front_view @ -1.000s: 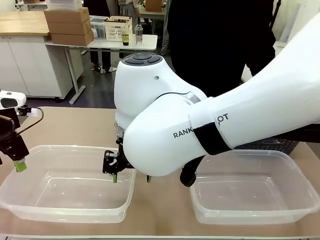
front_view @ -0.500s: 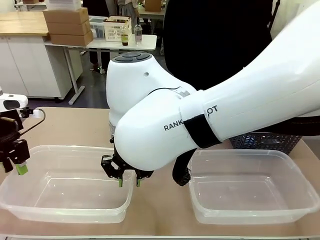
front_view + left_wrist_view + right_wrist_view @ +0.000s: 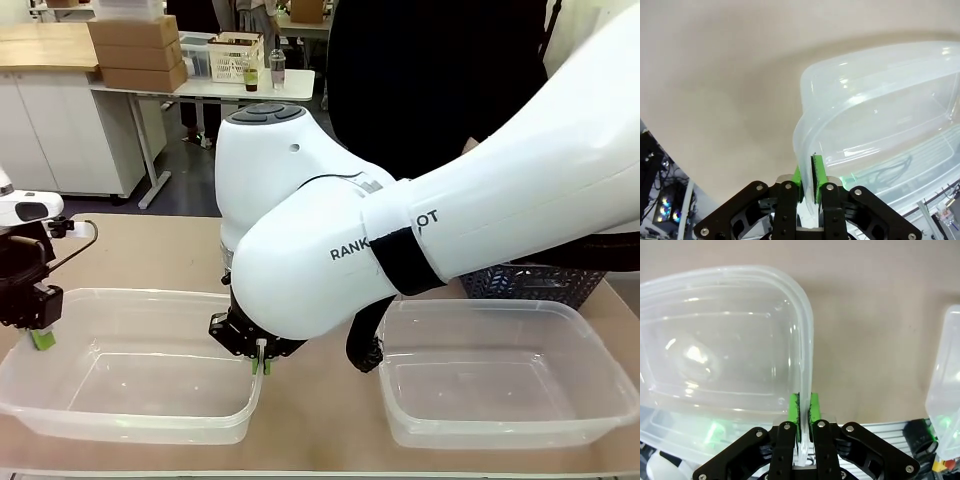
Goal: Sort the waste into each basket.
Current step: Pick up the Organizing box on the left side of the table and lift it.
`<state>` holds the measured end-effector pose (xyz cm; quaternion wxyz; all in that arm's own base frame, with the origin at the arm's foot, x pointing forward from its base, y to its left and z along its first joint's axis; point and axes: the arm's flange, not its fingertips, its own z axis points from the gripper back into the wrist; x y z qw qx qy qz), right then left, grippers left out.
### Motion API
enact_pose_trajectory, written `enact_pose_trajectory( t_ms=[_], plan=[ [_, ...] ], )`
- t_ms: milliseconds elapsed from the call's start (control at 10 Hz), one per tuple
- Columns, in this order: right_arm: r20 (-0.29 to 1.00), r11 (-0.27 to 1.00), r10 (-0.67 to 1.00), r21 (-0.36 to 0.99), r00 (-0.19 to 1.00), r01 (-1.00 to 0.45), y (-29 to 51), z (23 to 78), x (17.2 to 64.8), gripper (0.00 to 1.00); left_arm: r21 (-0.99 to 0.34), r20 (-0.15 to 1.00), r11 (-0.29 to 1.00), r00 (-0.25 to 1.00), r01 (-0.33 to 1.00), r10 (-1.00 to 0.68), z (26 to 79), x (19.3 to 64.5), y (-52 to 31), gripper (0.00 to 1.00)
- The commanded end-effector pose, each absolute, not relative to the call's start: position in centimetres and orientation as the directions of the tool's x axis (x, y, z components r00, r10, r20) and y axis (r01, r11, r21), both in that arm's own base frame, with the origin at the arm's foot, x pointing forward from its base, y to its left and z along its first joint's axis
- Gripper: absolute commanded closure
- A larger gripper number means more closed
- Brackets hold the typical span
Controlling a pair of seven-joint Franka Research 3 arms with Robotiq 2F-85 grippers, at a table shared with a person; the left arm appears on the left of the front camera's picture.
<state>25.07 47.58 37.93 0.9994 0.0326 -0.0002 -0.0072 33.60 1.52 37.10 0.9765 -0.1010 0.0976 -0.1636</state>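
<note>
Two white robot arms are gripping the same clear plastic tub from opposite ends on a tan table (image 3: pixel 140 250). The left fingers (image 3: pixel 40 340) are reaching down at the picture's left edge and are clamping together on the outer end wall of the left tub (image 3: pixel 130 296), just below its rolled rim. In the left wrist view the green pads of the left fingers (image 3: pixel 814 172) are pinching the left tub (image 3: pixel 840 65) at a rounded corner, with the table (image 3: pixel 715 75) spreading beyond it. The right arm is stretching across the middle, and the right fingers (image 3: pixel 258 365) are closing tightly on the same tub's inner end wall. The right wrist view is showing the right fingers (image 3: pixel 799 406) squeezing the thin wall of the left tub (image 3: pixel 790 290) between their pads, one inside and one outside. The right tub (image 3: pixel 500 432) is sitting upright beside it, a strip of table between the two, and its wall (image 3: pixel 945 365) is edging into the right wrist view. A dark lattice basket (image 3: pixel 530 283) is standing just behind the right tub. A person in dark clothing (image 3: pixel 430 90) is standing at the far side of the table.
</note>
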Motion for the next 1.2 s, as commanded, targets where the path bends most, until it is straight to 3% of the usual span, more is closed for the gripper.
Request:
enact_pose_trajectory(
  t_ms=[0,300,500,600,800,1100],
  plan=[
    [0.013,0.999,-0.039,0.026,0.999,0.038,48.0,37.8,25.1,1.00,-0.239,-0.079,0.928,0.947,0.285,-0.311,31.3,24.0,1.0,1.00],
    [-0.002,0.998,-0.065,-0.002,0.998,0.065,46.4,38.3,25.4,1.00,-0.242,-0.033,0.937,0.963,0.253,-0.269,33.7,24.8,1.3,1.00],
    [0.015,0.996,-0.091,-0.012,0.996,0.091,43.6,42.5,26.3,1.00,-0.193,-0.018,0.943,0.960,0.272,-0.281,36.7,26.7,0.3,1.00],
    [0.006,0.997,-0.073,-0.017,0.997,0.073,42.0,45.7,26.9,1.00,-0.196,-0.049,0.946,0.961,0.256,-0.271,39.0,28.3,-0.6,1.00],
    [0.006,0.999,-0.010,-0.042,1.000,0.010,39.2,51.1,27.5,1.00,-0.178,-0.008,0.959,0.974,0.222,-0.227,44.2,32.9,-2.3,1.00],
    [-0.062,0.998,0.055,-0.032,0.997,-0.057,35.9,52.0,28.9,1.00,-0.233,0.080,0.954,0.981,0.190,-0.176,51.9,35.4,-3.0,1.00]
  ],
)
